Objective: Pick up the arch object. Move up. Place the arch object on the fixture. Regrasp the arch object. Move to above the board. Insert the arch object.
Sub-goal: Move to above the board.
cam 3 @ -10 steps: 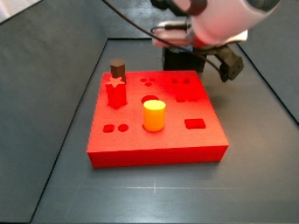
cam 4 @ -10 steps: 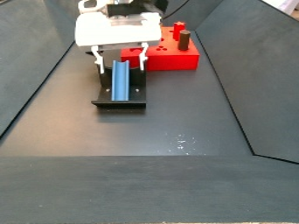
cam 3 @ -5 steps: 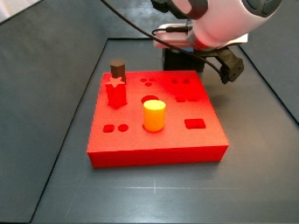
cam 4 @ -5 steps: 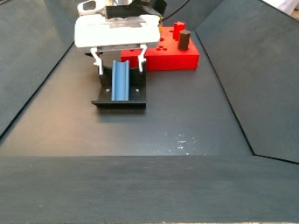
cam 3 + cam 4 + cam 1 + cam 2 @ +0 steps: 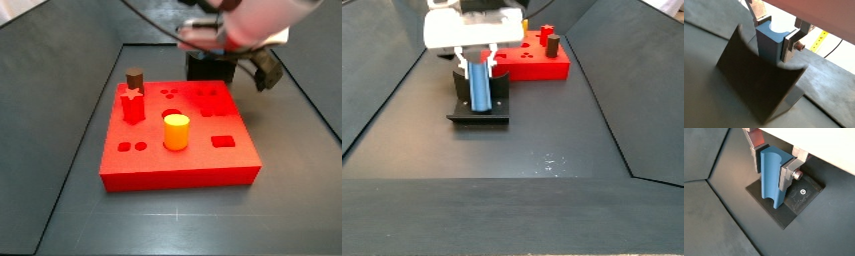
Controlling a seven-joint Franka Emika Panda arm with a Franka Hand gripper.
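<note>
Regrasping calls for a square hold: the gripper [image 5: 774, 165] is clamped on the arch [image 5: 771, 175], which is lifted just off the fixture [image 5: 478, 110] left of the board [image 5: 543, 65]. Confirm both pads [image 5: 786, 174] seat flat before lifting further straight up.

Light even, overhead, soft on my bench. Matte dark grey table floor [image 5: 543, 150] carries pale sheen patch in side view. Bright red square board [image 5: 181, 145] vivid, near saturated. My arm's white housing above silver two-finger gripper [image 5: 476, 62] blown out, motion-smeared in both side views. Wrist views close, sharp; soft shadow under slate blue-grey arch object [image 5: 772, 175].
</note>
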